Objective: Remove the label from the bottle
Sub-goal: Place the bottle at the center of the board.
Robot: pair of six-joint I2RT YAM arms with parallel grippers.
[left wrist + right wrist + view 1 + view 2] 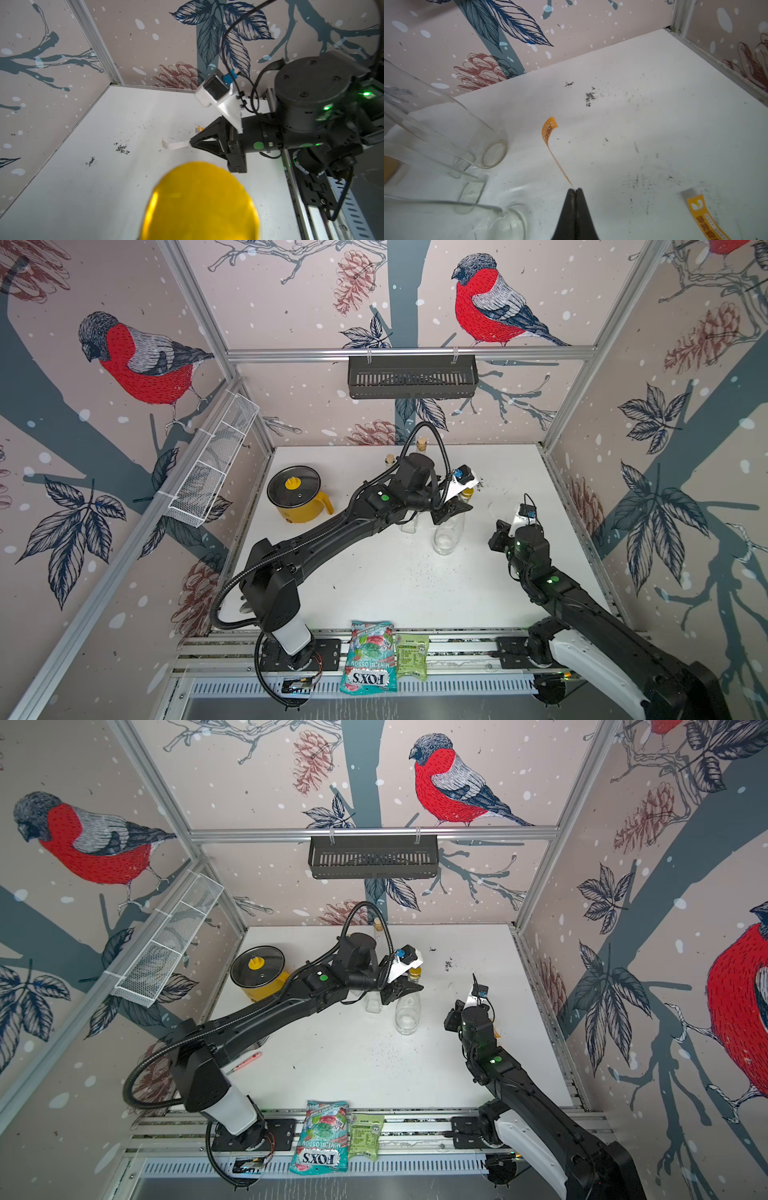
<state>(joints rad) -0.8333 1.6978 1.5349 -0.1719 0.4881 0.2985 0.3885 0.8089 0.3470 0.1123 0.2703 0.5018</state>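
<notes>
A clear glass bottle [448, 536] with a yellow cap [467, 492] is held tilted in the air over mid-table in both top views. My left gripper [454, 510] is shut on its neck just under the cap. In the left wrist view the cap [199, 203] fills the foreground and hides the jaws. My right gripper [575, 189] is to the right of the bottle, off the glass, shut on a thin orange label [549, 133] strip that curls free in the air. The same gripper [191, 143] shows in the left wrist view with the strip's white back [174, 144]. The bottle's base [508, 224] is bare glass.
Another orange label scrap [704, 216] lies on the white table [395, 585]. A square clear bottle [409, 522] stands beside the held one, with corked bottles [422, 444] behind. A yellow pot [297, 493] is at the left, and snack bags [368, 657] lie on the front rail.
</notes>
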